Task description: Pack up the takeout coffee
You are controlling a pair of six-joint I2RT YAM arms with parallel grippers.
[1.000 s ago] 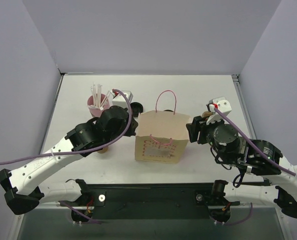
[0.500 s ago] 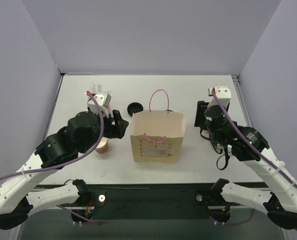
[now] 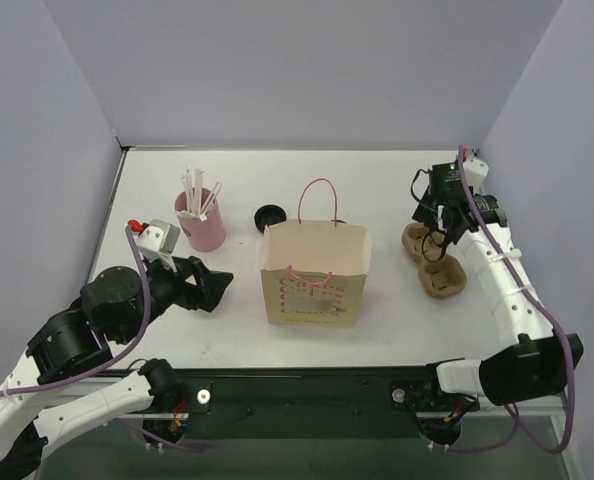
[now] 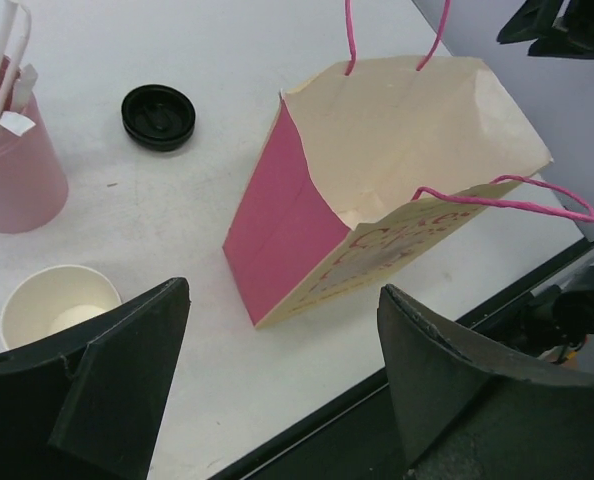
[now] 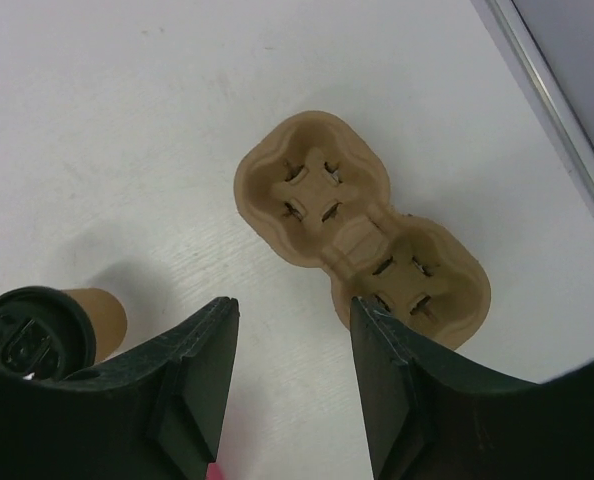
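Takeout coffee point(image 5: 32, 330), black lid on, stands behind the paper bag near the middle of the bench point(image 3: 377, 180), just outside one finger of the right pincer point(image 5: 292, 395), with the pulp cup carrier point(image 5: 362, 225) between it and the right edge. Right pincer is partly open, gripping nothing. Left pincer point(image 4: 282, 390) is spread wide and empty near the front-left corner by the lidless cup point(image 4: 57, 310); paper bag point(image 3: 314, 275) mid-bench, loose lid point(image 4: 157, 115) and pink straw cup point(image 3: 202, 220) behind.
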